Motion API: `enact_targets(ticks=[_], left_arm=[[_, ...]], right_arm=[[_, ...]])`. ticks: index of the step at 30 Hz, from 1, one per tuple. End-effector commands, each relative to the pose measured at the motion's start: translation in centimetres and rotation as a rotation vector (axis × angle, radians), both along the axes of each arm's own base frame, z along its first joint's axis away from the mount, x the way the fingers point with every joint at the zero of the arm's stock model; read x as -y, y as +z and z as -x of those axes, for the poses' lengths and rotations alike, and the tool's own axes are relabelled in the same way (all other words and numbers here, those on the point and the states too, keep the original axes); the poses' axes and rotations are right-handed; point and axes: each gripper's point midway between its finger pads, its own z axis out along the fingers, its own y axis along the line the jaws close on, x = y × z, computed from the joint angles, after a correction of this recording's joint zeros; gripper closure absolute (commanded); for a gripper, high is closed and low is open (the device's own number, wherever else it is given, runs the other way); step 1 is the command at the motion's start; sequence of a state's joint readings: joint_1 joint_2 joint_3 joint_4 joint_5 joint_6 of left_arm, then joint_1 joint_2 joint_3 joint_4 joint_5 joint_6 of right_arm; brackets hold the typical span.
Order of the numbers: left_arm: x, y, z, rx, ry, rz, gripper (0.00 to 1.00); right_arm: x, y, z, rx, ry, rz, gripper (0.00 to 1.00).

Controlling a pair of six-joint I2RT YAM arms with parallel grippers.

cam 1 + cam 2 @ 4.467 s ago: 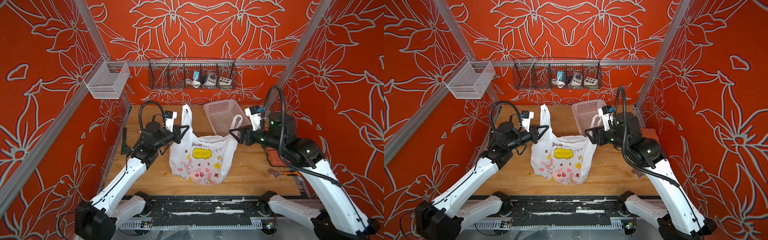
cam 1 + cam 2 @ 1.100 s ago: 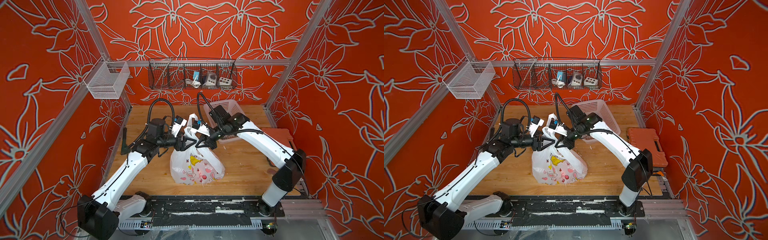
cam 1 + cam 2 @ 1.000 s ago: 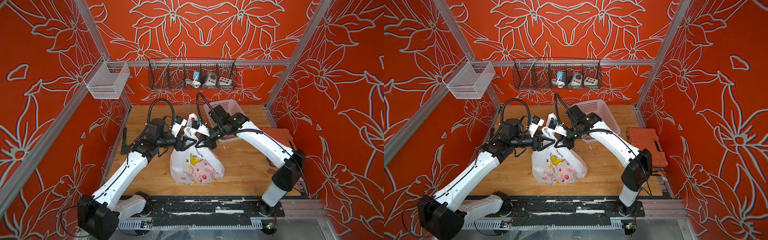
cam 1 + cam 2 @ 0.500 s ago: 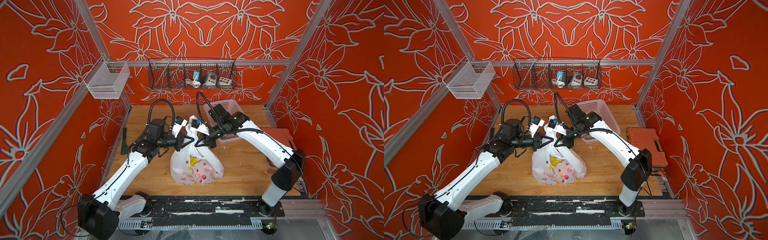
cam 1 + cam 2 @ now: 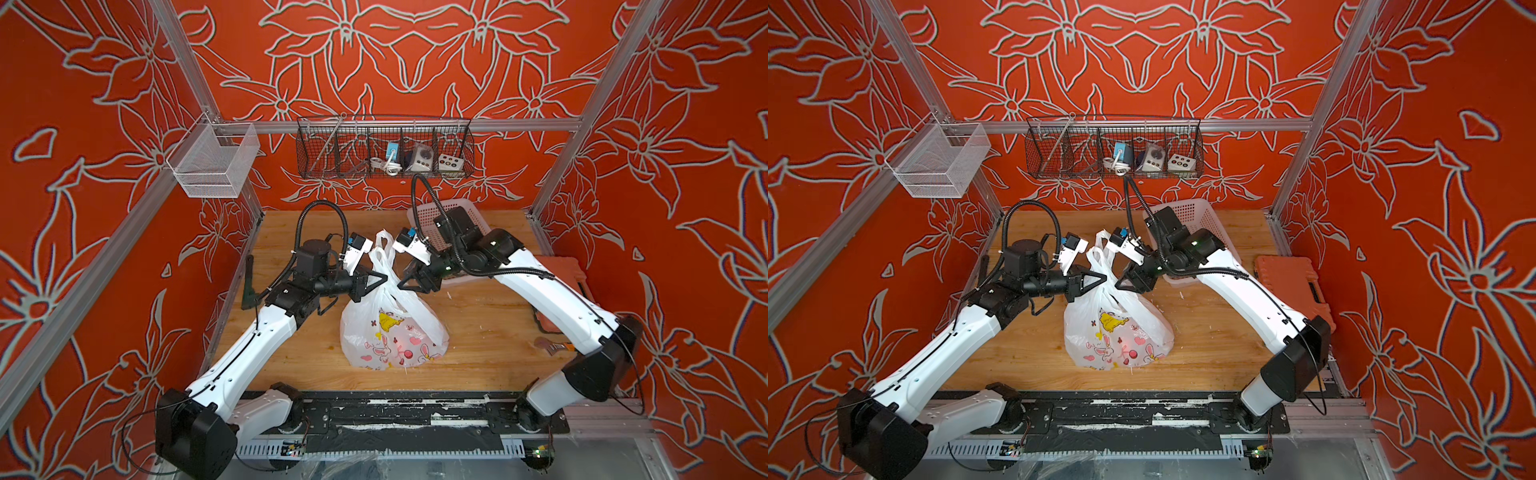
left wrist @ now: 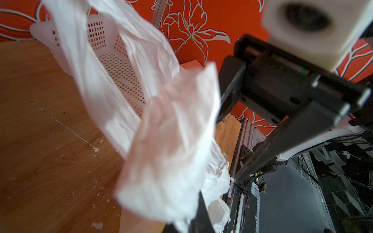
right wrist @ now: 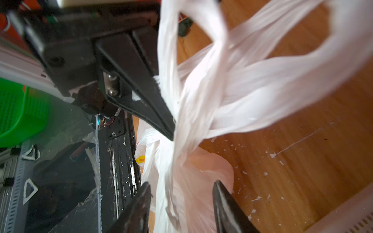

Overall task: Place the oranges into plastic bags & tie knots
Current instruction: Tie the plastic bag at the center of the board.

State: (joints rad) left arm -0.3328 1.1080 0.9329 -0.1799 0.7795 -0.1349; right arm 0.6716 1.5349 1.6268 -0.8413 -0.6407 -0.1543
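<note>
While my left tool (image 5: 384, 277) is clamping a loop handle (image 5: 380, 249) of the thin white cartoon-printed plastic bag (image 5: 395, 332) sitting mid-worktop (image 5: 478, 332), my right tool (image 7: 181, 183) is standing apart astride its twisted neck (image 7: 185, 113). The oranges are seemingly lying inside, and I am judging the knot unfinished.

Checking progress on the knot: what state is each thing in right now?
plastic bag: upright, neck gathered.
handles: crossed and twisted, loop ends loose.
left gripper: shut on the handles.
right gripper: open, astride the bag's neck.
white basket: visible part empty.
orange case: closed.
</note>
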Motion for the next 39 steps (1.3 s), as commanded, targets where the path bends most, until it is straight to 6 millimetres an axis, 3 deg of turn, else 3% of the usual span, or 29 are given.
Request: enact_targets(ticks=[1, 4, 9, 19, 21, 25, 29, 30, 31, 32, 34, 39], left_arm=[[-0.1, 1.1, 0.3, 0.049, -0.006, 0.021, 1.0], [0.0, 1.1, 0.3, 0.049, -0.011, 0.025, 1.0], [0.1, 1.2, 0.3, 0.054, -0.013, 0.027, 1.0], [0.1, 1.0, 0.2, 0.053, -0.011, 0.024, 1.0], [0.1, 1.0, 0.2, 0.054, -0.011, 0.024, 1.0], [0.0, 0.9, 0.0, 0.051, -0.003, 0.025, 1.0], [0.0, 1.0, -0.1, 0.054, 0.001, 0.028, 1.0], [0.0, 1.0, -0.1, 0.054, 0.001, 0.028, 1.0], [0.0, 1.1, -0.1, 0.056, 0.0, 0.028, 1.0], [0.0, 1.1, -0.1, 0.054, 0.0, 0.028, 1.0], [0.0, 1.0, 0.0, 0.054, 0.0, 0.027, 1.0], [0.0, 1.0, -0.1, 0.055, 0.0, 0.028, 1.0]], right_arm=[[1.2, 3.3, -3.3, -0.021, -0.215, -0.114, 0.45], [1.0, 4.9, -5.2, -0.048, -0.287, -0.176, 0.44], [-1.1, 6.9, -6.7, -0.063, -0.258, -0.258, 0.41], [-4.5, 6.3, -8.7, -0.116, -0.204, -0.276, 0.42], [-4.7, 6.2, -8.9, -0.115, -0.203, -0.273, 0.51], [-4.8, 6.5, -9.1, -0.11, -0.202, -0.27, 0.82], [-4.1, 7.2, -8.9, -0.084, -0.216, -0.268, 0.99], [-4.0, 7.3, -8.8, -0.08, -0.22, -0.268, 0.98], [-3.8, 7.4, -8.7, -0.079, -0.222, -0.268, 0.87], [-3.8, 7.4, -8.7, -0.08, -0.224, -0.266, 0.68], [-3.9, 7.4, -8.3, -0.091, -0.211, -0.269, 0.51], [-4.5, 6.8, -8.0, -0.111, -0.189, -0.268, 0.4]])
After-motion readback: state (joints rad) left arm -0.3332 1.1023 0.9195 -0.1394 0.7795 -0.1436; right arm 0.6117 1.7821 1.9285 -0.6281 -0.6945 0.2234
